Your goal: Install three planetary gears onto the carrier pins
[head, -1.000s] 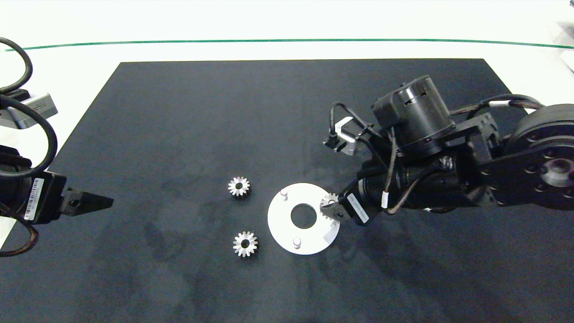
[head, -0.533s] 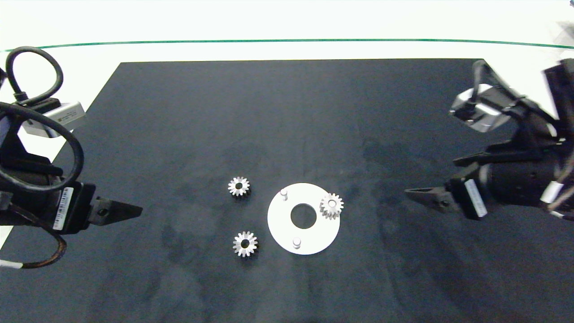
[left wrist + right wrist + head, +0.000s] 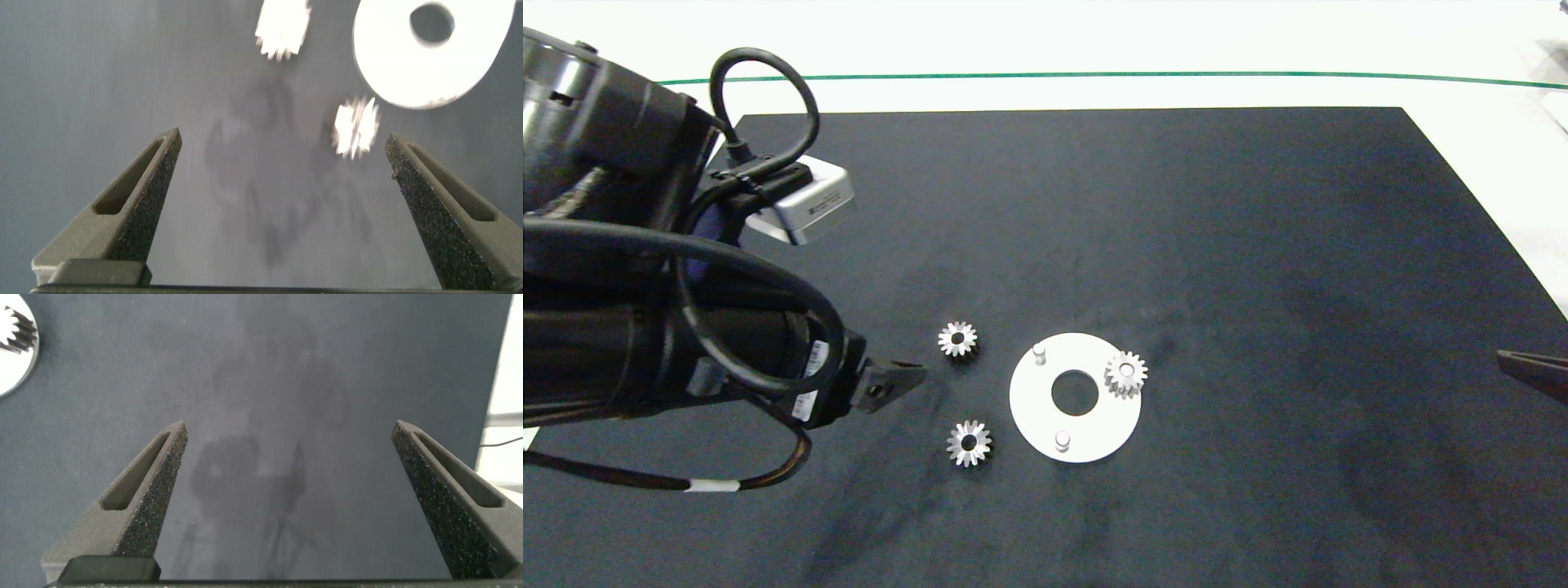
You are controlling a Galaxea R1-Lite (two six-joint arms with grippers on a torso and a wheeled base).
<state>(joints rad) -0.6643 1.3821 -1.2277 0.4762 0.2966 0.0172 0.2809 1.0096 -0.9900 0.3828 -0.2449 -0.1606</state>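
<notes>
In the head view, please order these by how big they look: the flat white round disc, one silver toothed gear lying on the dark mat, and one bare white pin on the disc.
1. Flat white round disc, by far the largest.
2. Silver toothed gear on the dark mat; the other two gears look alike in size.
3. Bare white pin, the smallest.

Left arm [image 3: 645,327]: dark, cylindrical housings.
Looped black cables, one with a white band; silver camera box [image 3: 805,204] at 10 o'clock; white barcode labels; grey wedge fingers [image 3: 131,204] with gritty black pads.
</notes>
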